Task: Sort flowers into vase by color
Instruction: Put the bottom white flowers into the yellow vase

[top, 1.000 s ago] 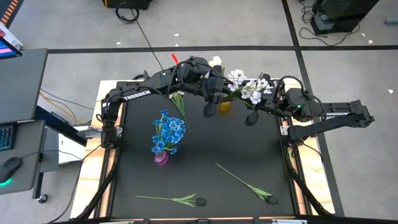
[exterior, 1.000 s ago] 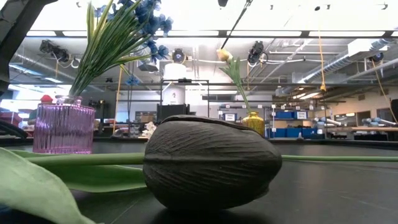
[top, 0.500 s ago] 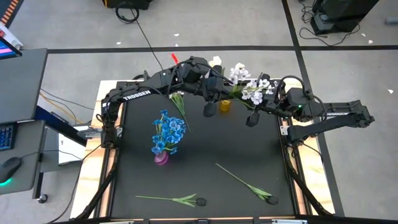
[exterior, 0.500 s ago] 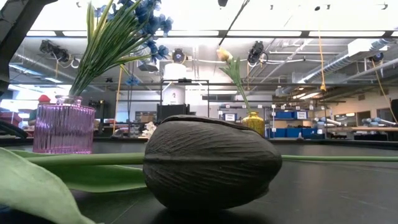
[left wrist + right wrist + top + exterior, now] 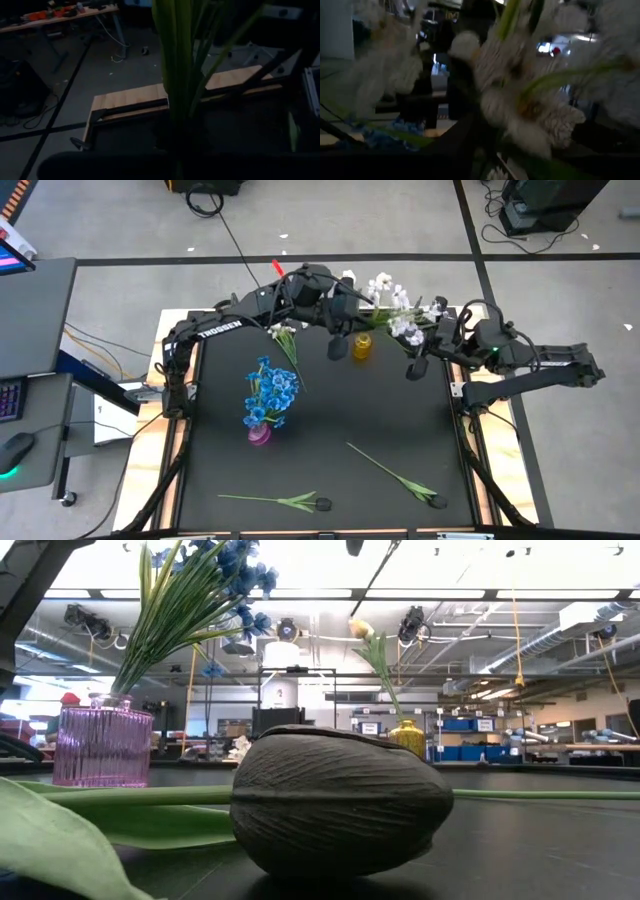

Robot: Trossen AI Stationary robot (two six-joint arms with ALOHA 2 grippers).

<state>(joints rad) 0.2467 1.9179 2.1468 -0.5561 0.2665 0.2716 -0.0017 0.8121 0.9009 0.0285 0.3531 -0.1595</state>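
From above we see the spray of small white blossoms [image 5: 398, 308] hanging over the bench's [image 5: 330, 410] far edge beside the small yellow vase [image 5: 361, 346], between the left gripper [image 5: 337, 348] and right gripper [image 5: 415, 367]. Only the right wrist view shows the blossoms pressed close; we cannot tell either gripper's opening.

Blue blossoms [image 5: 271, 393] stand bunched upright in a ribbed pink vase [image 5: 259, 434] left of the table's middle. A small yellow vase [image 5: 362, 346] near the far edge holds one pale tulip [image 5: 361, 628]. A white spray [image 5: 398, 308] hangs above that edge, seemingly held aloft. Two dark-budded tulips lie flat near the front edge, one [image 5: 275, 500] left of centre, one [image 5: 395, 475] toward the right corner.
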